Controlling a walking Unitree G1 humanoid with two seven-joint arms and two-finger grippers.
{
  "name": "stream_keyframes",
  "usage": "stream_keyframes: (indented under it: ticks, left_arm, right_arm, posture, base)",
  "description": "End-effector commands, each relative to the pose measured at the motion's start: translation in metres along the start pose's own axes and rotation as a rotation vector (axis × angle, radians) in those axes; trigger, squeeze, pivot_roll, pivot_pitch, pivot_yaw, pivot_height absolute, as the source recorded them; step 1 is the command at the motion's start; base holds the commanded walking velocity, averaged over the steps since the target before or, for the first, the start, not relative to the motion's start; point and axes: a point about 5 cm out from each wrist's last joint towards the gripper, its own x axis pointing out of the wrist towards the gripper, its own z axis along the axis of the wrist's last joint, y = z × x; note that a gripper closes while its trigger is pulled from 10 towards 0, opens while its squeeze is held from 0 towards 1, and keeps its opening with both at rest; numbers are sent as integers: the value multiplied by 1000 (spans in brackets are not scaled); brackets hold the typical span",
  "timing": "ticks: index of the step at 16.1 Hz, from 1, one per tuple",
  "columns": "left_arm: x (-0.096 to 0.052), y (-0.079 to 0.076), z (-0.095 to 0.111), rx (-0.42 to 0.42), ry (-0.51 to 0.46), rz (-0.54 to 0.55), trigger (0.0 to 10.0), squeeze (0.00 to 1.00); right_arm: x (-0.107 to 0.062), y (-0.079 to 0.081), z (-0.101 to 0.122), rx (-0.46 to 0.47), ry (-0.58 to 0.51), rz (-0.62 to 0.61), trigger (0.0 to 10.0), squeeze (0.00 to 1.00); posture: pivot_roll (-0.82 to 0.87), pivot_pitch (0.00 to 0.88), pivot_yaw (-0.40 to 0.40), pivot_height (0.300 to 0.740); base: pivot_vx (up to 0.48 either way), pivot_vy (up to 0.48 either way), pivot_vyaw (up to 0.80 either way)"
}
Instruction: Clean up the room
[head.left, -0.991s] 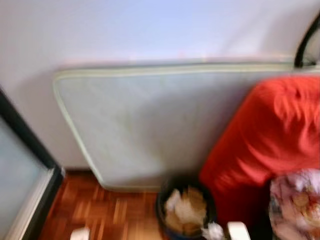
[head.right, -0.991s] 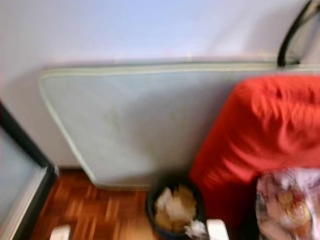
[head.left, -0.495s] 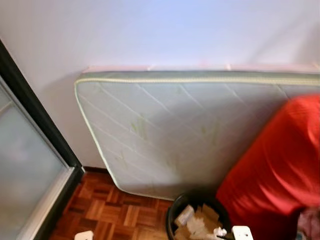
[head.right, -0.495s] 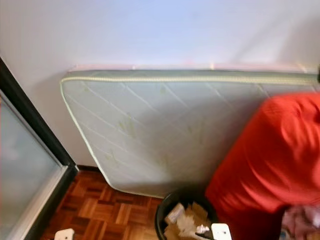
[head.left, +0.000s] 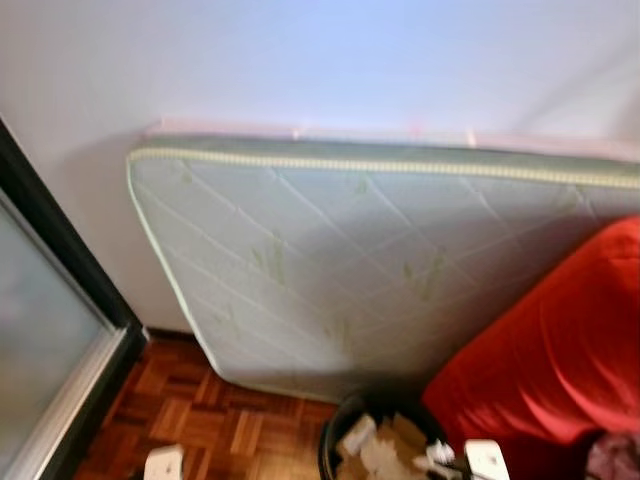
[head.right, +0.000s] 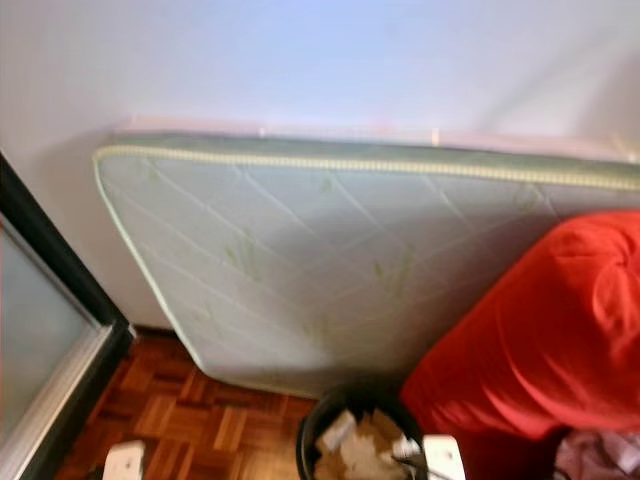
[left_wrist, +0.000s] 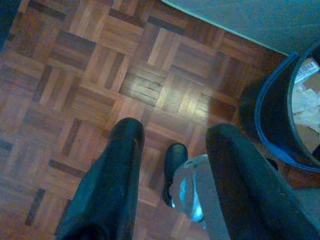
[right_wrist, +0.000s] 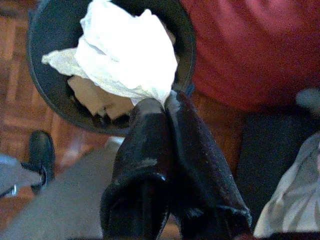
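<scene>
A plain pale wall (head.left: 330, 60) rose behind everything, evenly and softly lit. A quilted, pale green mattress (head.left: 340, 260) stood on its long edge, leaning against that wall, its lower edge resting on the floor. The floor (left_wrist: 100, 80) was reddish-brown wooden parquet laid in a basket-weave pattern, with a dull sheen. At the robot's left a dark-framed door with frosted glass (head.left: 40, 340) met the floor. At the right a red cushioned seat (head.left: 560, 350) stood against the mattress.

right hand (right_wrist: 167, 102): two long black fingers, scuffed | left hand (left_wrist: 172, 137): same
</scene>
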Motion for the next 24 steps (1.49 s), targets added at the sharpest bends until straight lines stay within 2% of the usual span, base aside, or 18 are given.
stream_keyframes:
  ticks: [1,3,4,6,10,11,12,13,15,17,19,22,24]
  left_arm:
    - [-1,3,-1,-7,-7,3,10000,0]
    - [-2,2,3,-14,-62,-1,10000,0]
    - [-2,2,3,-14,-72,-2,10000,0]
    - [-3,1,8,5,-131,-12,10000,0]
    - [-5,1,12,-46,-198,-7,10000,0]
    - [1,-15,49,23,-355,-34,10000,0]
    - [-1,-41,104,92,-584,-69,10000,0]
    - [-7,-52,125,97,-690,-83,10000,0]
    - [-10,-55,129,92,-722,-108,10000,0]
    - [-9,-58,128,73,-711,-124,10000,0]
    - [-18,-65,144,39,-764,-148,10000,0]
    - [-25,-68,146,53,-779,-152,10000,0]
    - [-28,-70,144,93,-780,-173,10000,0]
  right_arm:
    - [2,7,7,16,-37,24,10000,0]
    - [8,21,34,26,-152,65,10000,0]
    - [9,24,41,30,-177,73,10000,0]
    - [10,37,74,30,-322,126,10000,0]
    - [6,40,95,67,-468,151,10000,0]
    - [5,43,100,70,-498,158,10000,0]
    - [5,45,103,73,-516,156,10000,0]
    - [4,46,105,79,-528,146,10000,0]
    - [3,47,109,94,-555,120,10000,0]
    - [1,50,114,85,-583,126,10000,0]
    - [0,49,118,77,-599,113,10000,0]
    - [-1,46,119,88,-603,80,10000,0]
    - [-1,41,117,97,-597,40,10000,0]
  posture:
    - [18,0,11,735]
    - [14,0,9,735]
    - [14,0,9,735]
    - [14,12,6,735]
    - [21,24,-1,735]
    - [23,24,-1,735]
    - [28,26,-3,735]
    - [30,27,-4,735]
    - [31,27,-5,735]
    - [24,28,-5,735]
    - [22,29,-7,735]
    - [22,29,-8,726]
    - [24,28,-8,701]
  base:
    - [0,0,0]
    - [0,0,0]
    - [0,0,0]
    - [0,0,0]
    - [0,0,0]
    - [0,0,0]
    - [0,0,0]
    - [0,0,0]
    - [0,0,0]
    - [0,0,0]
    - [0,0,0]
    - [0,0,0]
    - [0,0,0]
